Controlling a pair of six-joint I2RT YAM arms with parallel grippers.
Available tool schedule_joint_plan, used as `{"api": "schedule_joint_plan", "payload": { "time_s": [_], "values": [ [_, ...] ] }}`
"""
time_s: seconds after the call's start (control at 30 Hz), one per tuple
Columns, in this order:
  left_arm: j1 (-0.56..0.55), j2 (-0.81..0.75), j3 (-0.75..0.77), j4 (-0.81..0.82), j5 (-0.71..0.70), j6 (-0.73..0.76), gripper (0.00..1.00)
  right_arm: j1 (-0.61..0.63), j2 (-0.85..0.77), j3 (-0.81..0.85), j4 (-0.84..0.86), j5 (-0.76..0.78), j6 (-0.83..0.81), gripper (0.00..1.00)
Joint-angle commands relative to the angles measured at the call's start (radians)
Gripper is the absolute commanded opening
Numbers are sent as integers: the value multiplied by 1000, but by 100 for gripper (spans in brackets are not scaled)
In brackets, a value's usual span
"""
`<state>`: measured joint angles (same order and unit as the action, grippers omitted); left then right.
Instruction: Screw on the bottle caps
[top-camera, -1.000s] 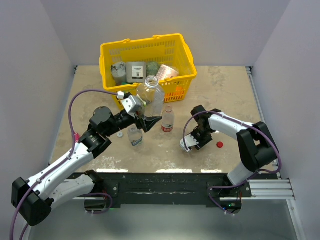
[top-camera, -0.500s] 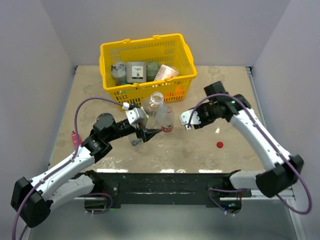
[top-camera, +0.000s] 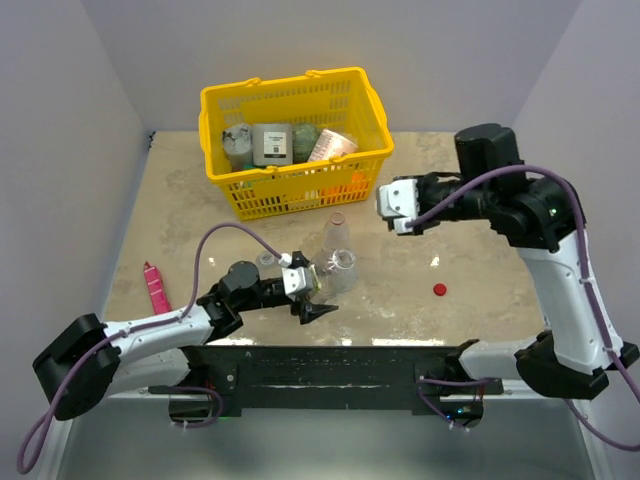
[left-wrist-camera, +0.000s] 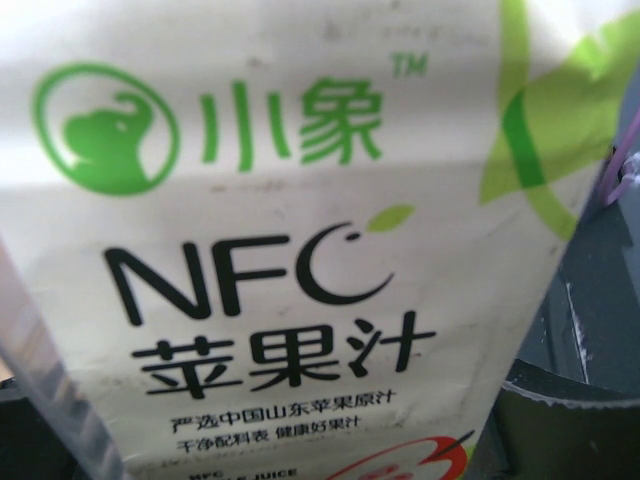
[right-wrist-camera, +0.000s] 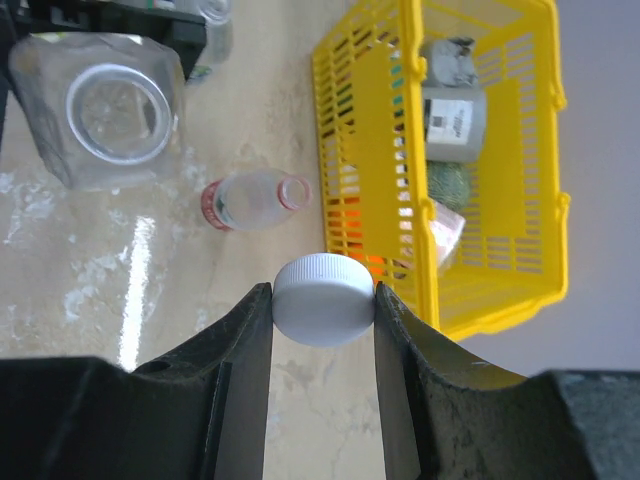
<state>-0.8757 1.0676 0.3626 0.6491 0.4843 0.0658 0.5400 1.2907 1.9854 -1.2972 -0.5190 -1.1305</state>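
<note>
Right tool (right-wrist-camera: 322, 304) pinching round white cap (right-wrist-camera: 323, 286) between fingers, aloft right of yellow basket (top-camera: 300, 190). Left tool (top-camera: 318, 298) clamped on large clear bottle (top-camera: 340, 270), mouth uncapped, tilted, before basket.

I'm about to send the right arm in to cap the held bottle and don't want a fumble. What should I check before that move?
1. White cap pinched squarely between the right hand's fingers: ok.
2. Large bottle gripped by the left hand: ok.
3. Large bottle's mouth open, no cap on it: ok.
4. Cap lined up with that mouth: not ok, the cap is well apart from it.
5. Slim bottle clear of the approach: cannot tell, it stands close beside the large bottle.
6. Red cap out of the way: ok, it lies apart from both hands.
</note>
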Motion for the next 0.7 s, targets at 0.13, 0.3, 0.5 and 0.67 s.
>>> {"api": "schedule_joint_plan", "payload": {
  "time_s": [0.13,0.3,0.5,0.67],
  "values": [
    [-9,65,-11,139,-50,72,0,204,-22,-148,-129,-33,-101,13],
    [-9,69,9,54,-72,92,0,232,-33,-218,-129,-32,-193,13],
    [-14,83,4,46,-76,103,0,242,-41,-269,-129,-38,-212,13],
    [-22,104,21,18,-59,149,0,248,-34,-273,-129,-50,-202,13]
  ]
}}
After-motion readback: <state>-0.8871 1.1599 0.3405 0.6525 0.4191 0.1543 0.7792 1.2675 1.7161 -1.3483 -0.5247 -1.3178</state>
